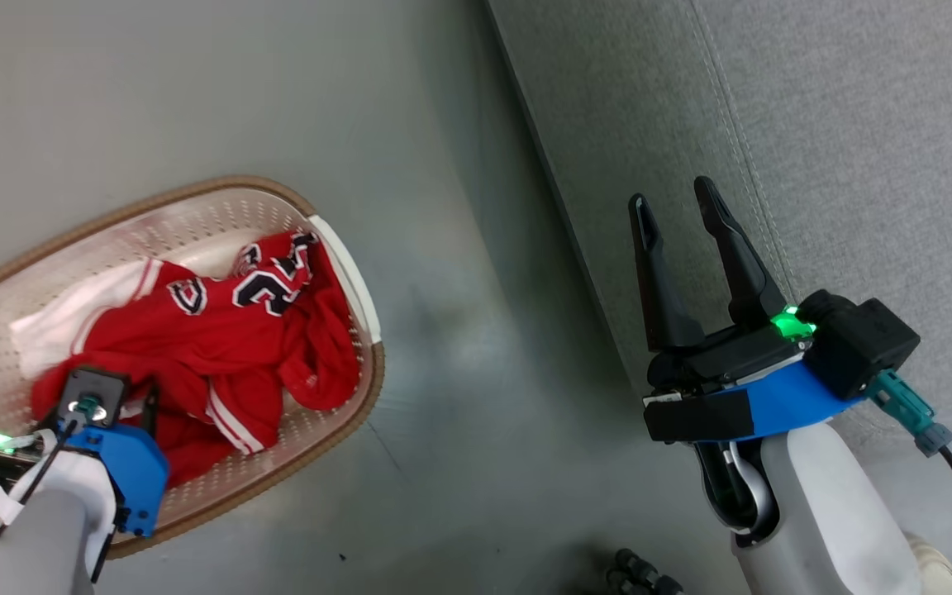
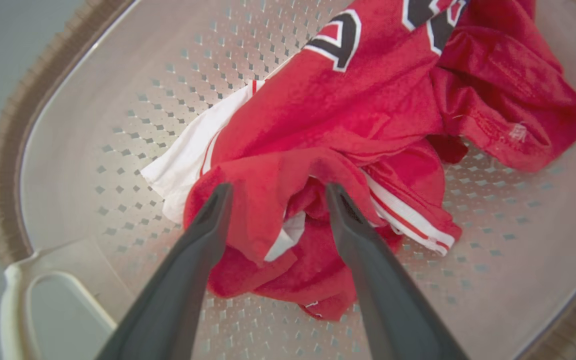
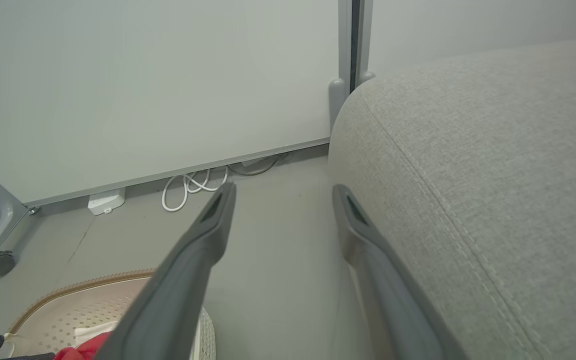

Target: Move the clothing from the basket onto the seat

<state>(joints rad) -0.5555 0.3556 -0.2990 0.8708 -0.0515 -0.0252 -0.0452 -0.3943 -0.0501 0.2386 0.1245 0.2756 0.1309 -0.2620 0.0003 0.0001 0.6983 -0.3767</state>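
Well, dark white-outlined numerals (image 1: 265, 289), partly folded, on red clothing (image 1: 220, 364)

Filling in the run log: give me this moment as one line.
left gripper: open, over clothing in basket | right gripper: open, empty, beside sofa | step: grasp not yet made

Red clothing (image 1: 220, 347) crumpled in cream basket (image 1: 220, 198) on floor, beside grey seat (image 1: 856, 149).
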